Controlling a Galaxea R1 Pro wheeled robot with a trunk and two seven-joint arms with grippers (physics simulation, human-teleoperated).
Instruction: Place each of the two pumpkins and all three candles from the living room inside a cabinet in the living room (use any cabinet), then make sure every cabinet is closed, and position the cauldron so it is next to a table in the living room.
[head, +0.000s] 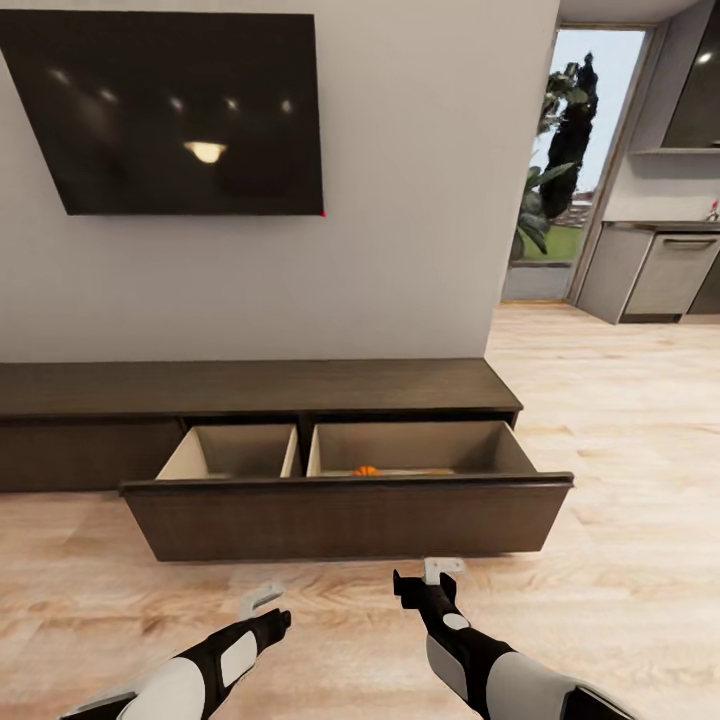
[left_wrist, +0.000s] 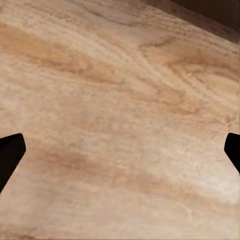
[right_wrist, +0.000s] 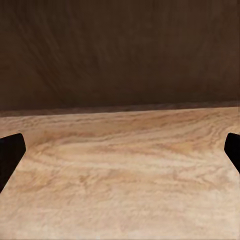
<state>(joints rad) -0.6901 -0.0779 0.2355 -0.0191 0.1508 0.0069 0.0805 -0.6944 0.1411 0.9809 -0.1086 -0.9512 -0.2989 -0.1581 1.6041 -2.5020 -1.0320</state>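
So we're in a living room with a pale wood plank floor (head: 620, 470) and a plain light wall carrying a big black flat TV (head: 180, 105), plus a doorway off to the far right with greenery outside. Against the wall sits the long low dark-brown wooden cabinet (head: 250, 388), and its wide drawer (head: 345, 518) is pulled well out toward the robot, showing two pale beige compartments. In the right compartment there's a small round orange pumpkin (head: 366, 470), just peeking over the drawer front, with what looks like more orange beside it, too hidden to call. The left compartment looks empty from here. Both arms hang low in front of the drawer: the left gripper (head: 262, 600) near the floor on the left, the right gripper (head: 440, 570) just short of the drawer front. Both have their fingers spread wide with nothing in them; the wrist views show dark fingertips at the edges with bare floor between, and the right wrist one also faces the brown drawer front (right_wrist: 120, 55). My guess is the step in hand is either fetching more items or shutting this drawer. If shutting, I'd push flat and square near the middle of the front, slow and steady, so it slides straight and the pumpkin doesn't roll around.
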